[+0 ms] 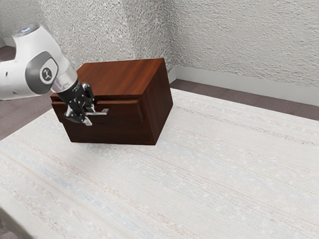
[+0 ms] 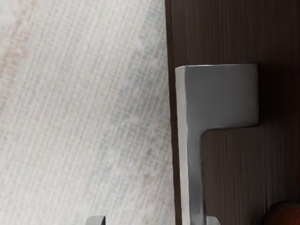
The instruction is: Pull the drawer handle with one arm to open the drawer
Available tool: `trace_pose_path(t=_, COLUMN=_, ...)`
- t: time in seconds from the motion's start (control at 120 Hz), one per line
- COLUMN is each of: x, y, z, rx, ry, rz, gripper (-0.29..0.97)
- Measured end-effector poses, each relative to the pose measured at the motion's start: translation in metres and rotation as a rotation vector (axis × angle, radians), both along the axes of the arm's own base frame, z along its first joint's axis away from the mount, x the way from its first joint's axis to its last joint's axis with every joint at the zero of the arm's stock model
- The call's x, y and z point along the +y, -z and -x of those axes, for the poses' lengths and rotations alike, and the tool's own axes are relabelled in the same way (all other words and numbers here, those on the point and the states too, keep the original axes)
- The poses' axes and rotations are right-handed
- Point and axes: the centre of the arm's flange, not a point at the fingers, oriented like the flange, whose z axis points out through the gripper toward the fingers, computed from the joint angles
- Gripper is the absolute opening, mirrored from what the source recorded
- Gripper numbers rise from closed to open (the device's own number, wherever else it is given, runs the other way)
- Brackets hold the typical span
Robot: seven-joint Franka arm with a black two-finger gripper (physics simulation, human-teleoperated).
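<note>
The handle [image 1: 102,112] sits on the drawer [image 1: 122,118] front, which looks shut or nearly so, in the box [image 1: 124,74] on the table [image 1: 224,169]. The gripper [image 1: 84,114] is right at the handle; its grip cannot be told. It should likely seat squarely across the bar, then pull straight, level, along the drawer's travel.

Even, bright light leaves a faint shadow under the cabinet [image 1: 124,74] on the table [image 1: 224,174]
</note>
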Motion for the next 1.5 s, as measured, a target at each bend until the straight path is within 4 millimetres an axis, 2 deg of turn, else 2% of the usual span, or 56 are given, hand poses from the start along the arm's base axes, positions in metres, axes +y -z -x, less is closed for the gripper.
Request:
trace_pose_path(t=0.092, x=-0.004, y=0.008, z=0.006, rx=0.009, ry=0.000, rz=0.002, gripper=0.17)
trace_pose_path(t=0.6, x=-0.022, y=0.009, z=0.045, rx=-0.007, ry=-0.010, rz=-0.012, gripper=0.13)
trace_pose_path(t=0.833, x=-0.026, y=0.005, z=0.054, rx=-0.021, ry=-0.014, rz=-0.019, gripper=0.13)
trace_pose_path(t=1.358, x=-0.038, y=0.012, z=0.081, rx=-0.030, ry=-0.024, rz=-0.025, gripper=0.12)
trace_pose_path(t=1.5, x=-0.039, y=0.012, z=0.083, rx=-0.040, ry=-0.029, rz=-0.025, gripper=0.12)
